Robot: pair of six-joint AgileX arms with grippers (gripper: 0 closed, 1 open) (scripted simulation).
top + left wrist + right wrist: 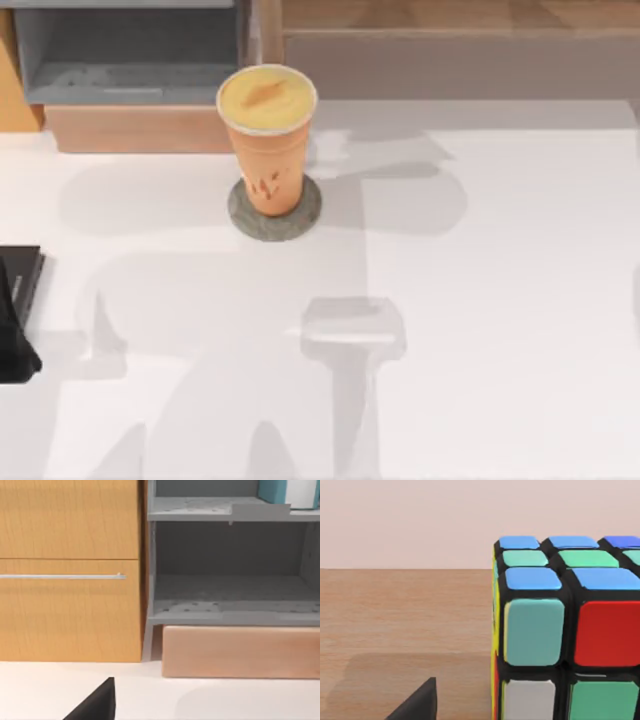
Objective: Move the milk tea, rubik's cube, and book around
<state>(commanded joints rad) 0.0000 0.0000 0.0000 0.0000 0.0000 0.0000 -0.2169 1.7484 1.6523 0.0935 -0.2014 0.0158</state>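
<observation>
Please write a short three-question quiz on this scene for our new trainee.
1. True or false: the milk tea stands upright on a round grey coaster.
2. In the right wrist view, the rubik's cube rests on: A) a wooden surface B) the white table C) a grey shelf.
3. Fill in: in the left wrist view, the teal-blue book sits on the ____ level of the grey shelf unit.

Key: 1 true; 2 A; 3 upper.
</observation>
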